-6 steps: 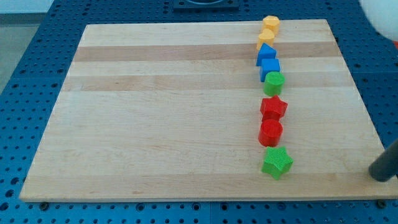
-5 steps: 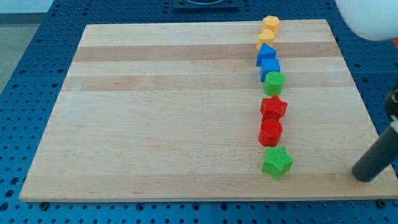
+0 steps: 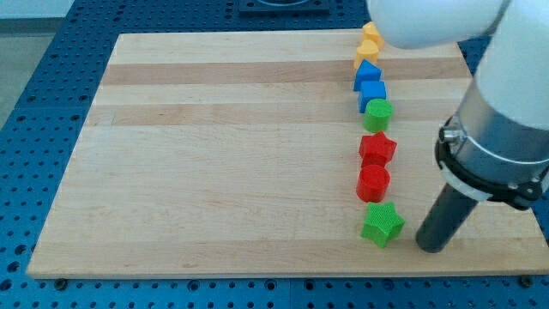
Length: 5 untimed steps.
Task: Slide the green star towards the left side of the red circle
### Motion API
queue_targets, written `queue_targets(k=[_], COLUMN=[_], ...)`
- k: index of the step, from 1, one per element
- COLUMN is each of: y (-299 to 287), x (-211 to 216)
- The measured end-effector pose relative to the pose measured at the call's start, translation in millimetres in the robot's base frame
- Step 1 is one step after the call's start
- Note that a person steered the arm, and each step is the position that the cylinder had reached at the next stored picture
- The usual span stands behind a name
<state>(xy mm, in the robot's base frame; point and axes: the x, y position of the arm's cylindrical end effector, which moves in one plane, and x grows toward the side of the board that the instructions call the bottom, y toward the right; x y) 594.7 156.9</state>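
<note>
my tip (image 3: 431,246) sits just right of the green star (image 3: 382,224).

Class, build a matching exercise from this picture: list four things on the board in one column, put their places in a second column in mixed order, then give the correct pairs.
Column one:
1. green star
2. red circle
3. my tip
4. green circle

Column two:
A. between the red star and the green star
B. just to the view's right of the green star, apart from it
C. lowest block in the column
D. directly below the blue blocks

Pairs: 1-C, 2-A, 3-B, 4-D
</note>
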Motion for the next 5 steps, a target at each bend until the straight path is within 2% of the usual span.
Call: queue_targets(k=[3, 5], y=[-71.8, -129.4], x=[-6.7, -42.9])
